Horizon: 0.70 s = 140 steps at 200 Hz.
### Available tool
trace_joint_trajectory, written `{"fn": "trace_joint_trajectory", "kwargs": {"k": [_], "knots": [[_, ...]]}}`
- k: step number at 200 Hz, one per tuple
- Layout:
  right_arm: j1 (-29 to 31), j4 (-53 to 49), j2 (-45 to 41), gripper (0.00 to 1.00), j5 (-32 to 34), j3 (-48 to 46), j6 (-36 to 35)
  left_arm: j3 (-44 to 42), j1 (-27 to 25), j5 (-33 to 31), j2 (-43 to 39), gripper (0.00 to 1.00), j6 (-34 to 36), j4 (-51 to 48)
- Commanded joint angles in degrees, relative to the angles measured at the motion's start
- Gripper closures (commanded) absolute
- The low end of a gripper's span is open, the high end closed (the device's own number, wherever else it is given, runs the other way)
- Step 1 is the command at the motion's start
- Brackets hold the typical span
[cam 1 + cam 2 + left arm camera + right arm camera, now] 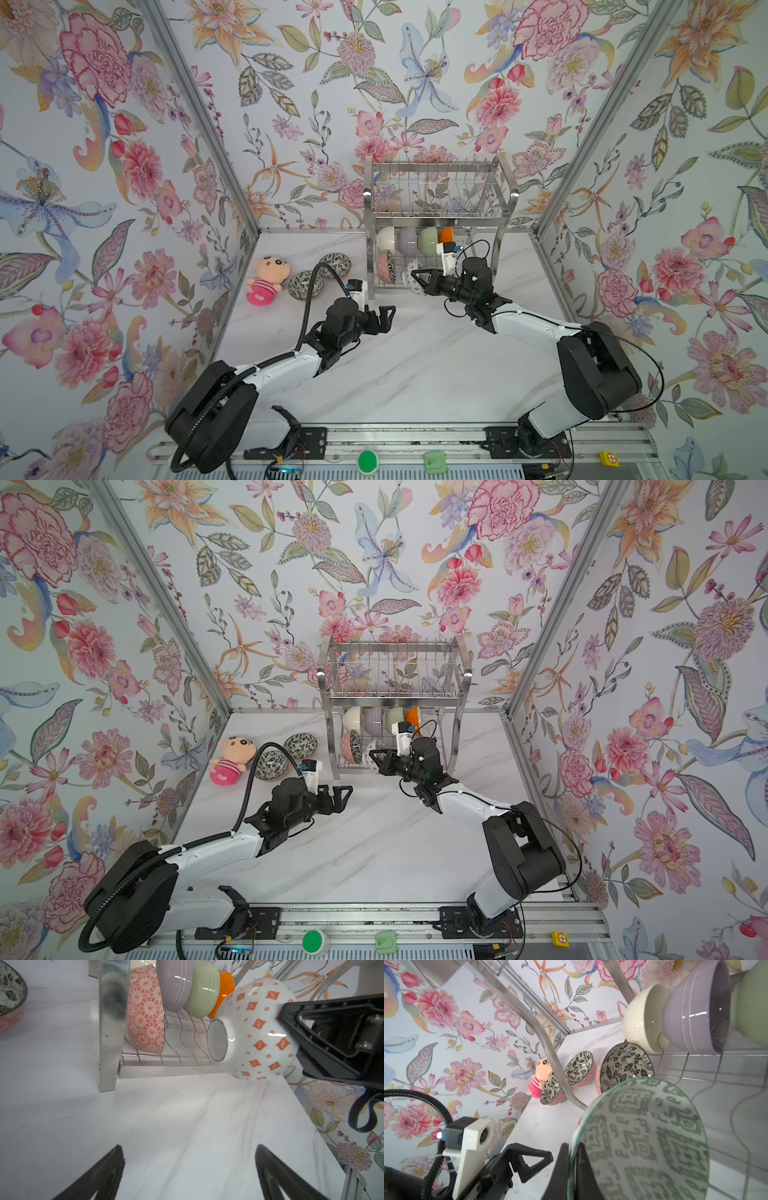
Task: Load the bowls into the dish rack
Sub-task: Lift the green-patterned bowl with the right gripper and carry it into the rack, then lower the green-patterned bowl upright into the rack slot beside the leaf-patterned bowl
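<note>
The dish rack (436, 166) stands at the back of the table. Its lower shelf holds cream (637, 1020), lilac (176, 982), pale green (203, 989) and orange (225, 987) bowls, and in front of them a leaf-patterned bowl (625, 1068) with a pink outside. My right gripper (572, 1147) is shut on the rim of a white bowl (257, 1030) with orange diamonds, tipped on edge at the lower shelf's front. On the table left of the rack lie two leaf-patterned bowls (334, 265) (306, 284). My left gripper (388, 319) hangs open and empty before the rack's left leg.
A pink plush doll (266, 280) lies beside the two loose bowls near the left wall. The rack's upper shelf (395, 688) carries nothing. Floral walls close in the table on three sides. Both arms reach in from a rail at the front edge.
</note>
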Motion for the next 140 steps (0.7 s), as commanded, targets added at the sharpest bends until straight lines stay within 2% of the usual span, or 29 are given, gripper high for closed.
{"fn": "trace_joint_trajectory", "kwargs": {"k": [1,22,71,140], "knots": [[-0.76,10.93,1.60,1.00,-2.66,0.35,4.74,3.23,-1.35,-2.65,2.47,0.01,2.17,0.32],[-1.58,13.32,3.96,1.00,-3.45,1.40,6.32,4.77,-2.16,-2.43,4.48,0.01,2.38,0.31],[-4.00,26.99,12.06,1.00,-5.66,3.07,14.86,6.07,-2.36,-3.08,4.89,0.01,2.88,-1.28],[-4.20,32.61,21.32,1.00,-6.82,8.92,20.04,6.82,-2.28,-3.73,5.21,0.01,3.65,-2.97]]}}
